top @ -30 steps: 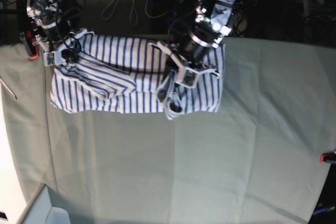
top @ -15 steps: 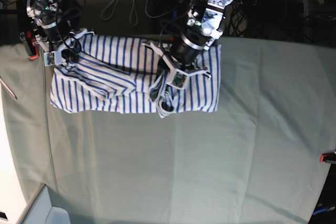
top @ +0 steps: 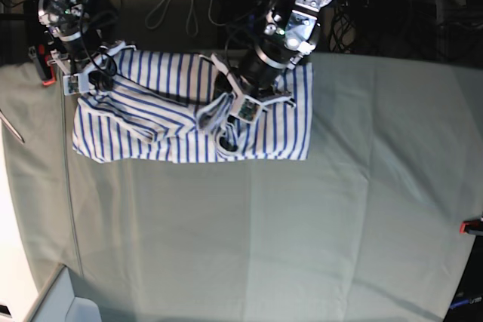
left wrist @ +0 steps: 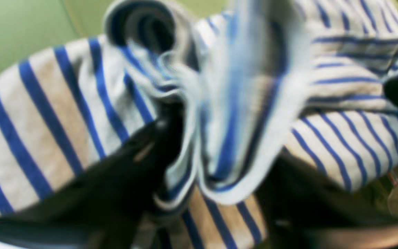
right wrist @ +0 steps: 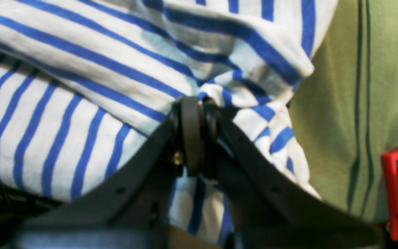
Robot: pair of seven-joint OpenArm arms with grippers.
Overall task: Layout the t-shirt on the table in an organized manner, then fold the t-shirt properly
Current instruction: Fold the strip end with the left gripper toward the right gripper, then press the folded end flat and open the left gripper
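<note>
Striped shirt lies along the table's far edge. Right gripper pinches its corner; left gripper stands parted around a fold.

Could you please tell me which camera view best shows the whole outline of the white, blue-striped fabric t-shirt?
The base view: the white, blue-striped fabric t-shirt lies as a full band on the pale grey-green cloth table. Both wrist views show only close-up striped folds; the left one is blurred.

T-shirt on table, far-left part.
</note>
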